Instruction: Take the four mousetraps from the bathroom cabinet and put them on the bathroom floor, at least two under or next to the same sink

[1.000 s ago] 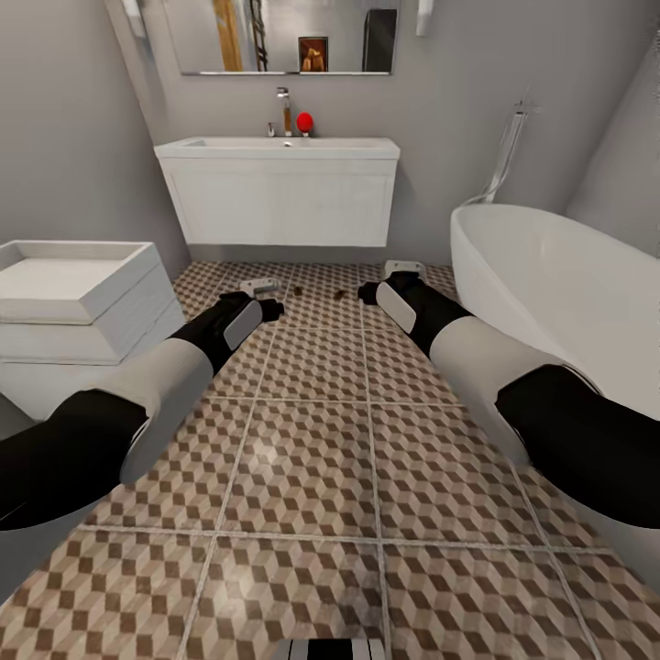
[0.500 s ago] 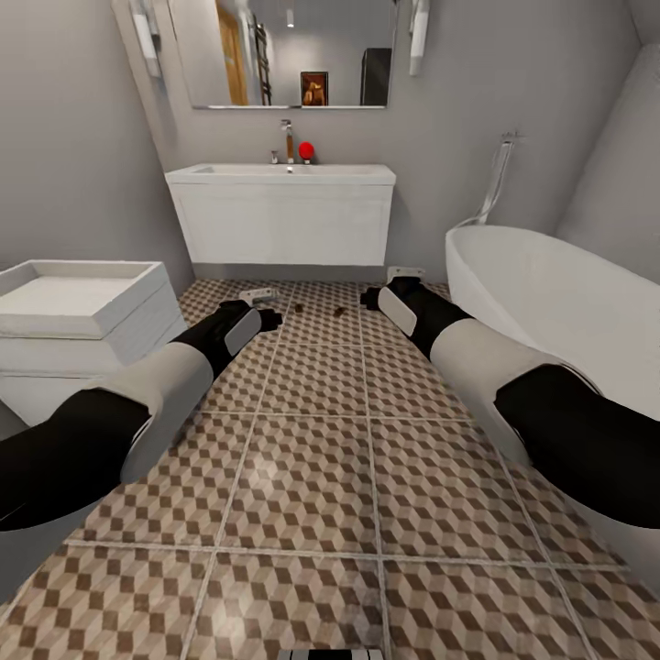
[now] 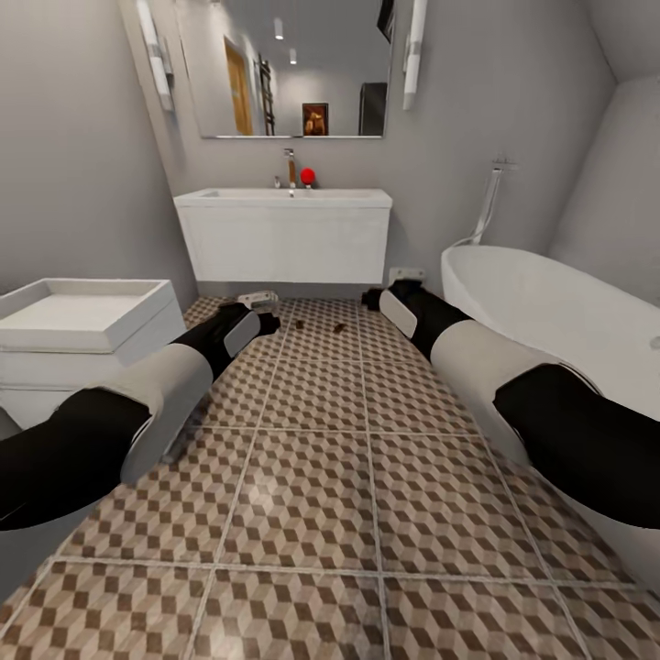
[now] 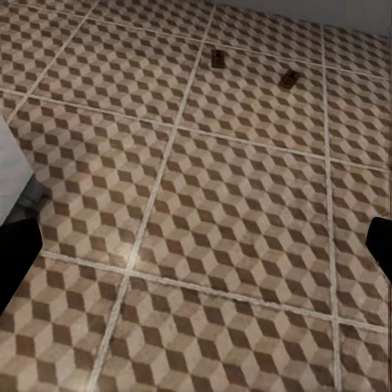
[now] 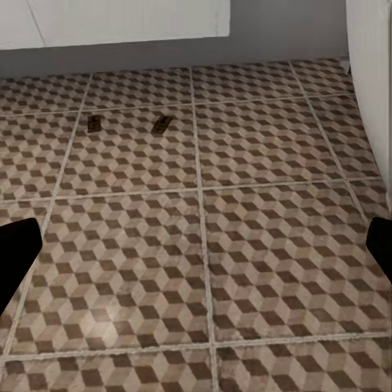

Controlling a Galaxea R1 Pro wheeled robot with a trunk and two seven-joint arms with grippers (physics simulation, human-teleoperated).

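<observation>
Two mousetraps (image 3: pixel 299 324) (image 3: pixel 339 327) lie flat on the cube-patterned bathroom floor (image 3: pixel 312 477), a short way in front of the white sink (image 3: pixel 284 195). The left wrist view shows the same mousetraps (image 4: pixel 217 59) (image 4: pixel 287 79), and so does the right wrist view (image 5: pixel 95 123) (image 5: pixel 162 124). My left gripper (image 3: pixel 259 299) (image 4: pixel 196 253) hangs open over the tiles, empty. My right gripper (image 3: pixel 406 273) (image 5: pixel 196 245) is also open and empty. Both grippers are short of the traps. The cabinet is in view.
A white box-shaped cabinet (image 3: pixel 82 321) stands at the left. A white bathtub (image 3: pixel 559 312) runs along the right wall. The sink's white vanity (image 3: pixel 284 243) hangs on the back wall under a mirror (image 3: pixel 293 69). Open tiles stretch between them.
The whole view has shifted: the sink and tub now look lower and farther off and more mirror shows, so the camera moved. The arms hold their pose, and the traps stay put.
</observation>
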